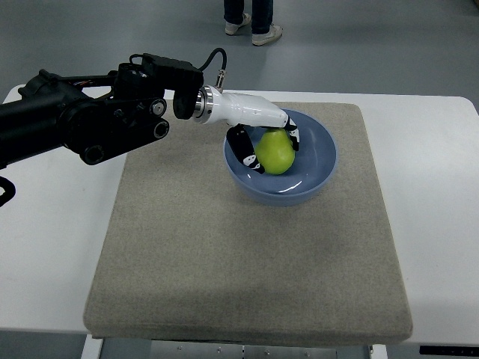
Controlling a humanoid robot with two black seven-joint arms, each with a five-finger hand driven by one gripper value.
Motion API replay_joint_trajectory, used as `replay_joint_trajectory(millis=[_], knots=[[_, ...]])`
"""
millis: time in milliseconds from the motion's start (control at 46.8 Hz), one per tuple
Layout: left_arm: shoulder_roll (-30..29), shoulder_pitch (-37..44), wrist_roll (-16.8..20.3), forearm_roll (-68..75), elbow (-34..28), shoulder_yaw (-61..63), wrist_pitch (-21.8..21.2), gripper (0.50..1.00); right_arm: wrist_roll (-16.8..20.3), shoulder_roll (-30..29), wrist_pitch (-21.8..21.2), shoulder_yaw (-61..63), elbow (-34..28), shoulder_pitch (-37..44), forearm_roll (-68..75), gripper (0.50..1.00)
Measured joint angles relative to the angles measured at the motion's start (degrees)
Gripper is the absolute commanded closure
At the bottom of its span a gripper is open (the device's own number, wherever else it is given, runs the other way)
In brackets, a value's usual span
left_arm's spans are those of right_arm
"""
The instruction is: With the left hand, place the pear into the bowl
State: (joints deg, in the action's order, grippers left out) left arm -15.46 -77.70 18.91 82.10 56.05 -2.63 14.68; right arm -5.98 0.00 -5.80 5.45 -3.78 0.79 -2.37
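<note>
My left hand (263, 133) reaches in from nine o'clock, its fingers (245, 153) curled around the green pear (276, 152), which sits inside the blue bowl (318, 168). The bowl rests toward one o'clock on the grey mat (224, 254), its far rim close to the mat's back edge. Open mat spreads from the bowl toward six and seven o'clock, all the way to the near edge. The mat covers most of the white table (441, 224), leaving bare strips at three and nine o'clock. Beyond the table's far edge, at twelve o'clock, a person's feet (254, 30) stand on the floor.
</note>
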Motion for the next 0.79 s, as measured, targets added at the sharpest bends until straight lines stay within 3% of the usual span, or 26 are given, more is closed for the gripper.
replay_joint_trajectory(millis=[107, 791], knots=[[0.01, 0.0, 0.0, -0.07, -0.02, 0.0, 0.0, 0.549, 0.0, 0.0, 0.0, 0.0, 0.0, 0.0, 0.0, 0.574], [0.16, -0.31, -0.01, -1.21, -2.04, -1.91, -0.15, 0.549, 0.0, 0.0, 0.0, 0.0, 0.0, 0.0, 0.0, 0.574]])
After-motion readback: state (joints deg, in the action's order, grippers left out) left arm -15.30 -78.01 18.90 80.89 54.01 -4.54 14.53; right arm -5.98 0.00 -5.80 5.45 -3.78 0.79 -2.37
